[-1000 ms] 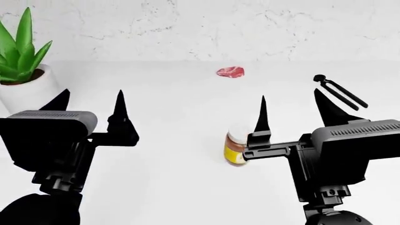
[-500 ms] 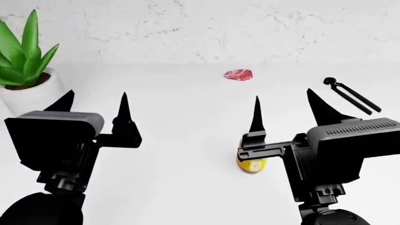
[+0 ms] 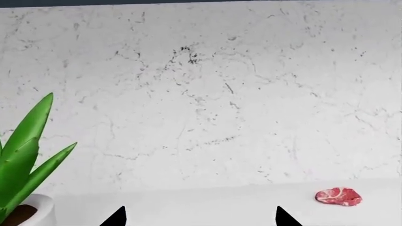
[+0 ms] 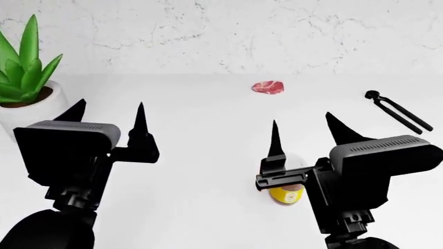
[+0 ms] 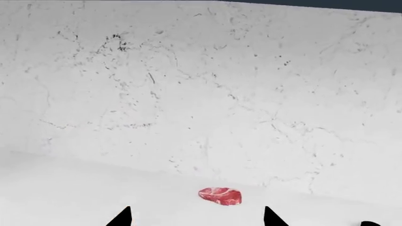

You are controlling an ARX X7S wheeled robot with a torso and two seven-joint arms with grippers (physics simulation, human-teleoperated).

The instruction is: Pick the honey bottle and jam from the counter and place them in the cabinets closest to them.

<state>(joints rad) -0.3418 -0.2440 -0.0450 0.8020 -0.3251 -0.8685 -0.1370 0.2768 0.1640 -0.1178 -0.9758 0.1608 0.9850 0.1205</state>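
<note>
Head view is showing the right gripper (image 4: 302, 139) gaping wide, holding nothing, above the honey bottle (image 4: 286, 192) on the counter (image 4: 207, 119); advise lowering until fingers are straddling it.

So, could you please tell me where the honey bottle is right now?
In the head view, the honey bottle sits on the counter, low and right of centre, partly hidden behind the right gripper.
</note>
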